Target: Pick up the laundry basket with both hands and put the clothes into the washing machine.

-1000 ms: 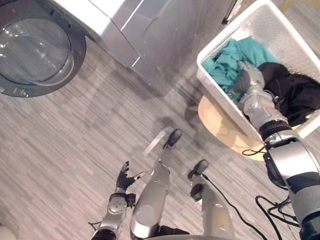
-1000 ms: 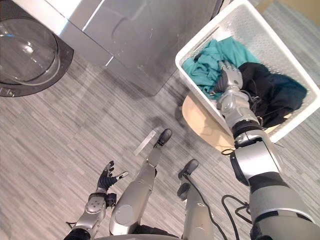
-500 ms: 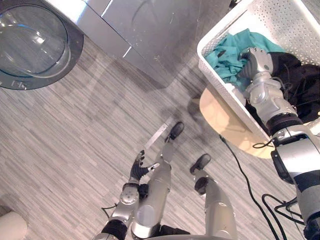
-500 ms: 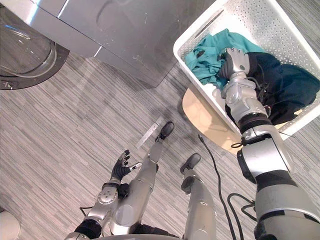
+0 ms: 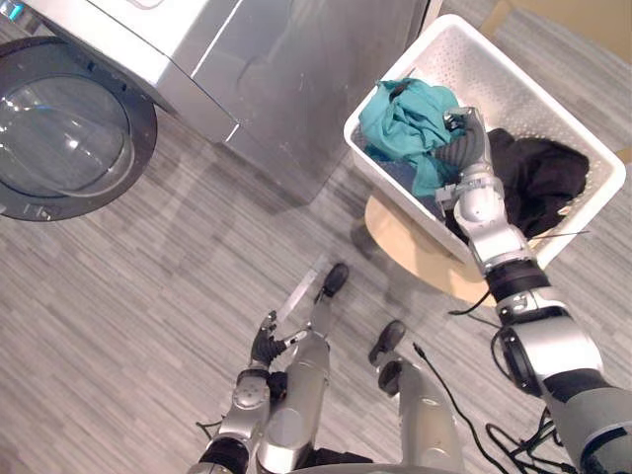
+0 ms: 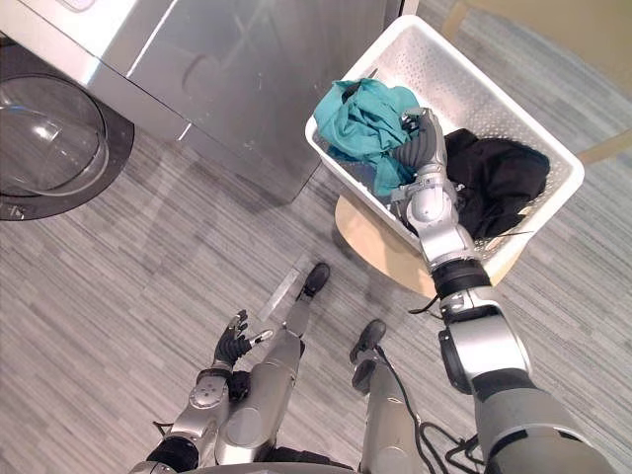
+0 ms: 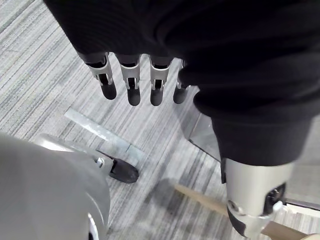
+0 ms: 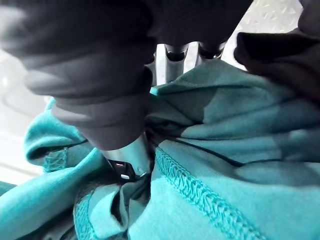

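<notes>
i'm watching my right hand (image 5: 464, 148) pinching the teal garment (image 5: 400, 123), bunched over the white basket (image 5: 523, 94), basket lying slantwise far-left to near-right, grip half buried in cloth, left hand (image 5: 267, 341) hanging slack-fingered

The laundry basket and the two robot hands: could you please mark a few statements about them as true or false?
1. The right robot hand is closed on the teal garment. True.
2. The left robot hand grips the rim of the laundry basket. False: it hangs open above the floor, well away from the basket.
3. A black garment lies inside the basket. True.
4. The basket stands directly on the floor. False: it rests on a wooden chair.
</notes>
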